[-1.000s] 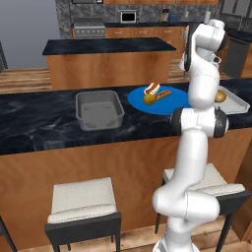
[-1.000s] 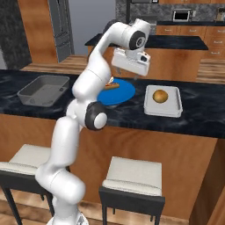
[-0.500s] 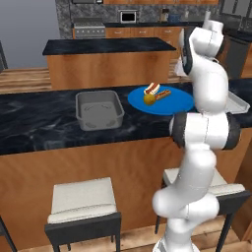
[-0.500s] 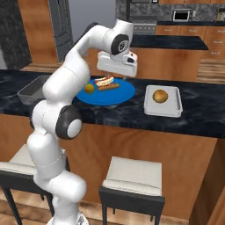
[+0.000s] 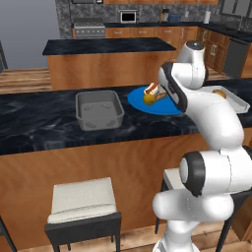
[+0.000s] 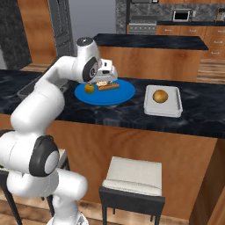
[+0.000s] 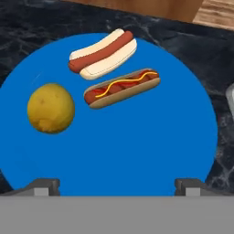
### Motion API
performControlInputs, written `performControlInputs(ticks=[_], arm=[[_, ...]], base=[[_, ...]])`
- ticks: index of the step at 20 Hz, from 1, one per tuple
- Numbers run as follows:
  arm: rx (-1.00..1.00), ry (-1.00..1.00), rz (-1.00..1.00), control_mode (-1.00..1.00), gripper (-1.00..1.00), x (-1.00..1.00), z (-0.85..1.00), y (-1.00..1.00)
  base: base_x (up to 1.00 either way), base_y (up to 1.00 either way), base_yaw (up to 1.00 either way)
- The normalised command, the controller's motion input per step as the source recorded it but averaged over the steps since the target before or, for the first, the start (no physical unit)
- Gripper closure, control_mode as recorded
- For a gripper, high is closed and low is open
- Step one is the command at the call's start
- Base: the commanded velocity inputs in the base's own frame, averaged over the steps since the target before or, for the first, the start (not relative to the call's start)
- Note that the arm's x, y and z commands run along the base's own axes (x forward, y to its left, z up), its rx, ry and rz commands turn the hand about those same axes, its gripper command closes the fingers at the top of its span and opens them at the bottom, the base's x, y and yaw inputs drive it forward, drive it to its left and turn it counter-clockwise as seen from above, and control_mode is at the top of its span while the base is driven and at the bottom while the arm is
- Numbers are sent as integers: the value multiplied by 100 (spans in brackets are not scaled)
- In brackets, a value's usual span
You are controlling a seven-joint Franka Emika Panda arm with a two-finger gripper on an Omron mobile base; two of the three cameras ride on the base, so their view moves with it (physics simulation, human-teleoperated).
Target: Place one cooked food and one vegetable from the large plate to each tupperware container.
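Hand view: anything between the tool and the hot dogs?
No. Just bare blue plate between the open tool and the hot dogs.

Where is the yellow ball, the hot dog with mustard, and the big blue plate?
Small round yellow-olive ball (image 7: 50, 108), hand view, middle of its skin.
Hot dog with a mustard stripe (image 7: 122, 87), hand view, middle of the sausage.
Wide flat bright blue plate (image 7: 137, 146), hand view, bare part below the food.

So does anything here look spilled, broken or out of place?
Nothing stands out. Two hot dogs and a yellow ball lie neatly on the blue plate, a brown ball sits in the white tray, and the grey tub sits upright.
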Motion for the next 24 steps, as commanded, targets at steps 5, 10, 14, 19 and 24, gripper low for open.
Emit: performControlInputs(ticks=[5, 10, 14, 19, 24], arm=[[-13, 9, 0, -100, -100, 30, 46, 43], [5, 26, 0, -100, -100, 30, 24, 1], [27, 24, 0, -100, -100, 33, -2, 0], [11, 3, 0, -100, -100, 0, -20, 6], [0, 1, 0, -100, -100, 2, -2, 40]], base=[[0, 0, 0], [0, 0, 0], [0, 0, 0], [0, 0, 0], [0, 0, 0]])
